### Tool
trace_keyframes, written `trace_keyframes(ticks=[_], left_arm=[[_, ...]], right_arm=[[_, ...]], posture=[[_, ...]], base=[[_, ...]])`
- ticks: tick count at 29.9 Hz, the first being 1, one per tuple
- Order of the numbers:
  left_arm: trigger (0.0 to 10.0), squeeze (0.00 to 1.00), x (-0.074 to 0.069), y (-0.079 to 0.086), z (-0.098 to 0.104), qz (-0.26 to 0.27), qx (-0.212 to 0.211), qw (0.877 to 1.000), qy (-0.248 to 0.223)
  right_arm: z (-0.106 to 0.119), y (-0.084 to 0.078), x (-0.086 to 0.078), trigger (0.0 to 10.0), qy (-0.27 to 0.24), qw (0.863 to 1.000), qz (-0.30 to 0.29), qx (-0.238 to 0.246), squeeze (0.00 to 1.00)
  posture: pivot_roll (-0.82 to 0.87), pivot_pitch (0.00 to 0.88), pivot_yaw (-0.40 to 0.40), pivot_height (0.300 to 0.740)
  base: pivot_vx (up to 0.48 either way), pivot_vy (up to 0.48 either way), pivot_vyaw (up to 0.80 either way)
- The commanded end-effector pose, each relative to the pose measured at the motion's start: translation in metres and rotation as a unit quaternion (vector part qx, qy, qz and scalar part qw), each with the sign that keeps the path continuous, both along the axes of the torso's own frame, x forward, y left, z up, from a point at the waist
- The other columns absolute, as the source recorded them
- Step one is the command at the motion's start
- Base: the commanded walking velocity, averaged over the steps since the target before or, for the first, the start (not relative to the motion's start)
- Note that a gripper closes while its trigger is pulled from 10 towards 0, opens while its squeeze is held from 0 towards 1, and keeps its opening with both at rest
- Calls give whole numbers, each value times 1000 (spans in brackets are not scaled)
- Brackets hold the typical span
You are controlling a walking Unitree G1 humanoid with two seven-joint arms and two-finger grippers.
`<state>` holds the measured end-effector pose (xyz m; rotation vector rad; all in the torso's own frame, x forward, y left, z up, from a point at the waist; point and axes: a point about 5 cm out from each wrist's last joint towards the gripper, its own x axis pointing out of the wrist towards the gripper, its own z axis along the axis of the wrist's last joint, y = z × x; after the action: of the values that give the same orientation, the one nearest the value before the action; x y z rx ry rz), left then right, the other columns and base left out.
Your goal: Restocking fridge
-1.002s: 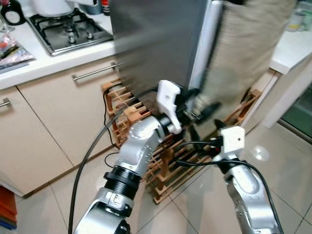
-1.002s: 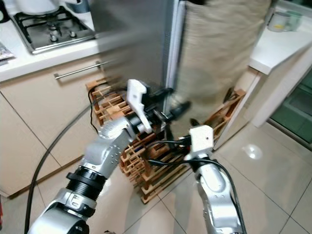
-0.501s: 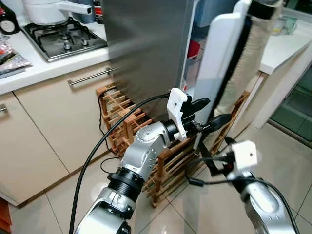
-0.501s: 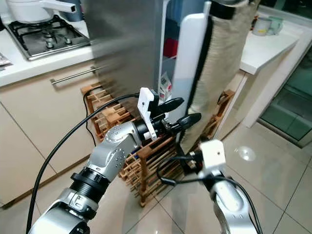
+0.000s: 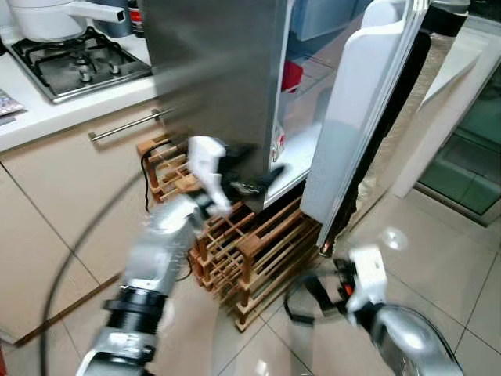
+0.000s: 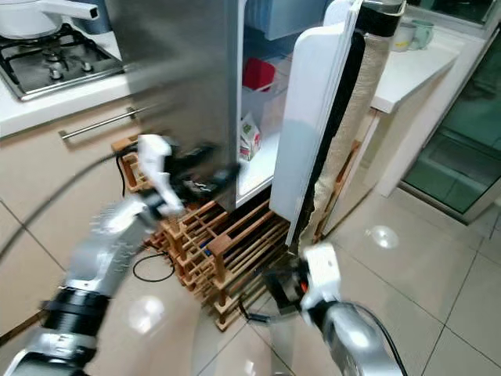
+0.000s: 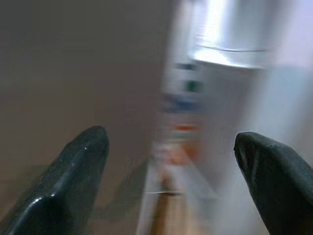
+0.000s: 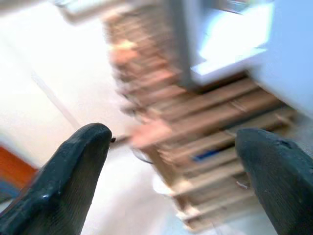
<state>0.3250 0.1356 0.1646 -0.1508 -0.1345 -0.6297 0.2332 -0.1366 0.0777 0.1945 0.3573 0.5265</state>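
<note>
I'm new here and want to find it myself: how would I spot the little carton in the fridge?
Find the tall steel fridge beside the stove counter, its white door swung open. On the lowest shelf, near the front edge, stands a small white carton with red and green print, below a red container.

Home kitchen: gas hob (image 5: pixel 74 66), open fridge (image 6: pixel 258 102), cabinets (image 5: pixel 70 211).

Tall steel-grey fridge (image 6: pixel 176 86) standing beside kitchen cabinets, white-lined door (image 6: pixel 309 125) hanging open on robot's right. Red container (image 6: pixel 258 73) sitting on upper shelf; small white carton with green and red print (image 6: pixel 249 137) standing upright on lower shelf near front edge.
</note>
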Motion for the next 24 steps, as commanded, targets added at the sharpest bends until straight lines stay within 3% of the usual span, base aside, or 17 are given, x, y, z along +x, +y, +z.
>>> trace_keyframes(ticks=[1,5,7,10,12,14,22,23,24], left_arm=[[10000,0,-6,15,-11,23,0,999,26],[10000,0,-21,20,-13,0,-2,1000,31],[10000,0,-24,23,-15,11,6,999,35],[10000,0,-22,32,-24,89,30,995,35],[10000,0,-18,42,-36,176,38,982,52],[10000,0,-28,41,-57,245,69,964,74],[10000,0,-35,34,-66,311,80,943,85],[10000,0,-33,34,-66,323,89,939,83],[10000,0,-30,33,-66,336,95,934,79]], right_arm=[[-2,9,-3,10000,39,997,41,48,0],[2,15,-7,10000,50,992,88,71,0],[2,13,-2,10000,43,994,77,58,0],[5,-3,24,10000,5,1000,-10,12,0],[9,-12,37,10000,-15,999,-52,-3,0],[15,-22,49,10000,-51,994,-94,-37,0],[24,-40,64,10000,-103,978,-163,-76,0],[23,-45,65,10000,-107,974,-176,-89,0],[18,-65,65,10000,-113,957,-226,-142,0]], posture=[[-111,0,12,740],[-95,0,4,740],[-89,0,2,740],[-79,0,-1,740],[-74,0,-1,740],[-75,0,0,740],[-80,0,5,740],[-83,0,6,740],[-86,0,8,740]], base=[[0,0,0],[0,0,0],[0,0,0],[0,0,0],[0,0,0],[0,0,0],[0,0,0],[0,0,0],[0,0,0]])
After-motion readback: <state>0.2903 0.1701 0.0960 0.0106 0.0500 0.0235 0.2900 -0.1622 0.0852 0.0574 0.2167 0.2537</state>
